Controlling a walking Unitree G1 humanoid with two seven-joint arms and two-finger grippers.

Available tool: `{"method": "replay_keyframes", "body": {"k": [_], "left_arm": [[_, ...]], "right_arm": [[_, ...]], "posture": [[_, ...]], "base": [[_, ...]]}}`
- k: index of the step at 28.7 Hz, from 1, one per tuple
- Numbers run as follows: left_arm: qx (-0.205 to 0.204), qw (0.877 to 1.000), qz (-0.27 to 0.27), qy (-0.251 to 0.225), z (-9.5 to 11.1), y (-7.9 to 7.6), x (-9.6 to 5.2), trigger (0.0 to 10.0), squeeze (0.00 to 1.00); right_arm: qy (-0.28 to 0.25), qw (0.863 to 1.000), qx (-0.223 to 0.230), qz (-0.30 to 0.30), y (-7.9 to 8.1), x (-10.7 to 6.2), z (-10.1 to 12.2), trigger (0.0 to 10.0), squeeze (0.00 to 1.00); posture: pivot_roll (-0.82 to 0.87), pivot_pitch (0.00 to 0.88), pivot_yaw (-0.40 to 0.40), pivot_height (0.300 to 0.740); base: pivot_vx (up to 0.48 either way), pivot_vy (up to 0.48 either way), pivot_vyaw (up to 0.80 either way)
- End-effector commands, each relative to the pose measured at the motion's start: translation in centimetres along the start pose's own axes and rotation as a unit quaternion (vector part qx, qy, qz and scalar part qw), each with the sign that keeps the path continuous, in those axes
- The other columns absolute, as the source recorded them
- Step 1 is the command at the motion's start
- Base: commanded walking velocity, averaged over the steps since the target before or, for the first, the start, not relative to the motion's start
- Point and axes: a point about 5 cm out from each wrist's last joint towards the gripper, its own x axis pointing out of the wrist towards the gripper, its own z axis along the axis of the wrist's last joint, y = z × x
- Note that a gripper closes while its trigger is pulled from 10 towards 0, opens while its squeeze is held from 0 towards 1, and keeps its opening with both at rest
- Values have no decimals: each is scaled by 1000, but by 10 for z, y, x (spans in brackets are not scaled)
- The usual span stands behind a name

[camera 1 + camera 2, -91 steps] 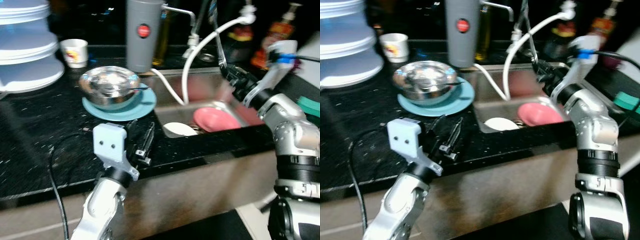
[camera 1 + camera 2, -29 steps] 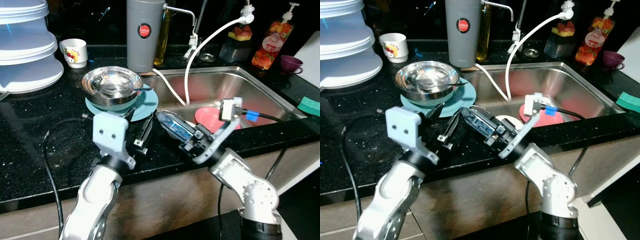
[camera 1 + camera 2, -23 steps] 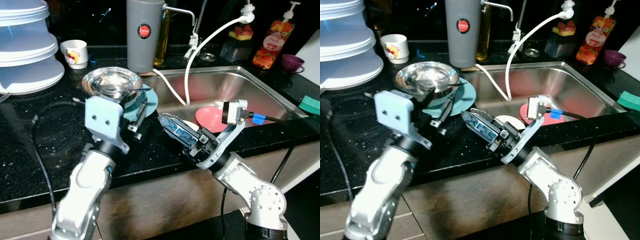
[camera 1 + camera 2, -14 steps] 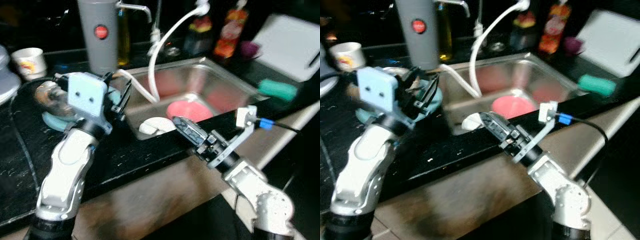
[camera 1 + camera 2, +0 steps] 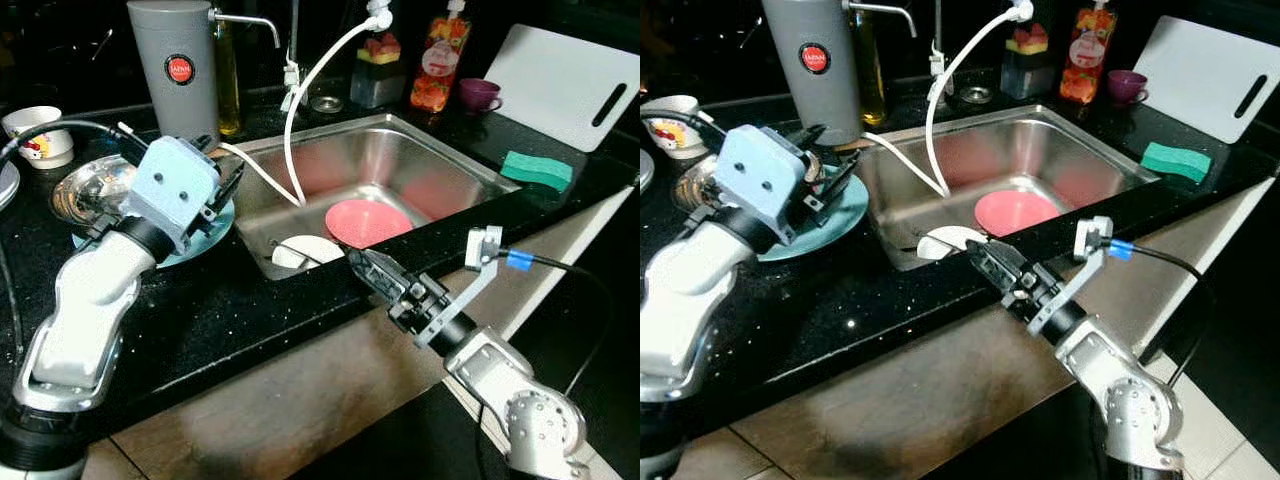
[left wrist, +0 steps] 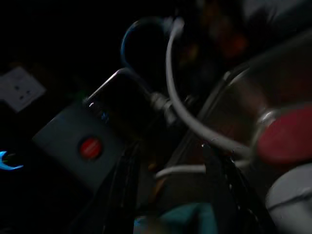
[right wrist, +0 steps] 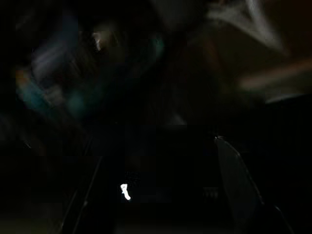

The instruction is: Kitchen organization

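A steel bowl (image 5: 85, 190) sits on a teal plate (image 5: 205, 232) on the black counter, left of the sink (image 5: 440, 150). My left gripper (image 5: 222, 188) hovers open over that plate's near side, right beside the bowl. In the sink lie a pink plate (image 5: 368, 220) and a white dish (image 5: 300, 250). My right gripper (image 5: 366, 270) hangs at the counter's front edge, just below the sink, pointing left. In the dark right wrist view its fingers (image 7: 234, 170) stand apart with nothing between them.
A grey dispenser (image 5: 175, 70) and a white hose (image 5: 300, 110) stand behind the sink. A white cup (image 5: 30, 135) is at far left. A green sponge (image 5: 535, 168), cutting board (image 5: 565, 85), purple cup (image 5: 480, 93) and soap bottle (image 5: 435, 65) are at right.
The camera has swung to the right. My left gripper has risen from the counter to over the teal plate. My right gripper has moved from the sink to the counter's front edge.
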Motion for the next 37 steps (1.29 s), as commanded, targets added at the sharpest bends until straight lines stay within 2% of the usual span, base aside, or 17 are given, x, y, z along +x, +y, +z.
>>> {"method": "replay_keyframes", "body": {"k": [1, 3, 4, 6, 12, 16, 17, 18, 19, 20, 21, 22, 23, 24, 25, 28, 37], "left_arm": [[23, 1000, -15, -2, 0, -1, 3, 10000, 0], [45, 999, -27, 0, -1, -2, 5, 10000, 0], [45, 999, -27, 0, -1, -2, 5, 10000, 0], [74, 996, -50, 6, -5, -7, 7, 10000, 0], [86, 994, -69, 12, -7, -10, 10, 10000, 0], [102, 991, -84, 37, -13, -10, 10, 10000, 0], [104, 990, -84, 47, -16, -10, 9, 10000, 0], [105, 990, -84, 51, -17, -10, 8, 10000, 0], [105, 990, -84, 51, -17, -10, 8, 10000, 0], [108, 989, -84, 56, -19, -10, 8, 10000, 0], [111, 988, -84, 65, -22, -10, 7, 10000, 0], [111, 988, -84, 65, -22, -10, 7, 10000, 0], [113, 988, -82, 69, -24, -9, 6, 10000, 0], [114, 988, -80, 71, -25, -8, 6, 10000, 0], [114, 988, -80, 71, -25, -8, 6, 10000, 0], [115, 987, -70, 87, -29, -6, 5, 10000, 0], [117, 985, -71, 103, -36, -6, 2, 10000, 0]], "right_arm": [[32, 999, -29, 14, 7, 2, -10, 10000, 0], [60, 996, -60, 26, 10, 1, -14, 10000, 0], [60, 996, -60, 26, 10, 1, -14, 10000, 0], [79, 993, -84, 39, 13, -1, -17, 10000, 0], [86, 991, -95, 39, 14, -4, -17, 10000, 0], [71, 991, -105, 42, 16, -5, -15, 10000, 0], [35, 994, -80, 58, 21, -6, -8, 10000, 0], [17, 996, -59, 69, 23, -6, -4, 10000, 0], [17, 996, -59, 69, 23, -6, -4, 10000, 0], [-3, 996, -31, 87, 28, -7, 0, 10000, 0], [-31, 989, 25, 145, 39, -12, 8, 10000, 0], [-31, 989, 25, 145, 39, -12, 8, 10000, 0], [-40, 980, 56, 186, 47, -17, 11, 10000, 0], [-42, 976, 67, 203, 50, -20, 12, 10000, 0], [-42, 976, 67, 203, 50, -20, 12, 10000, 0], [-44, 958, 107, 261, 58, -30, 12, 10000, 0], [-41, 961, 129, 242, 56, -31, 7, 10000, 0]], "posture": [[102, 0, -20, 740], [98, 0, -20, 740], [98, 0, -20, 740], [91, 0, -18, 740], [84, 0, -15, 740], [79, 1, -14, 740], [80, 4, -17, 740], [81, 5, -17, 740], [81, 5, -17, 740], [81, 5, -17, 740], [80, 4, -18, 740], [80, 4, -18, 740], [81, 6, -20, 740], [82, 6, -20, 740], [82, 6, -20, 740], [84, 5, -20, 740], [84, 7, -18, 740]], "base": [[0, 0, 0], [0, 0, 0], [0, 0, 0], [0, 0, 0], [0, 0, 0], [0, 0, 0], [0, 0, 0], [0, 0, 0], [0, 0, 0], [0, 0, 0], [0, 0, 0], [0, 0, 0], [0, 0, 0], [0, 0, 0], [0, 0, 0], [0, 0, 0], [0, 0, 0]]}}
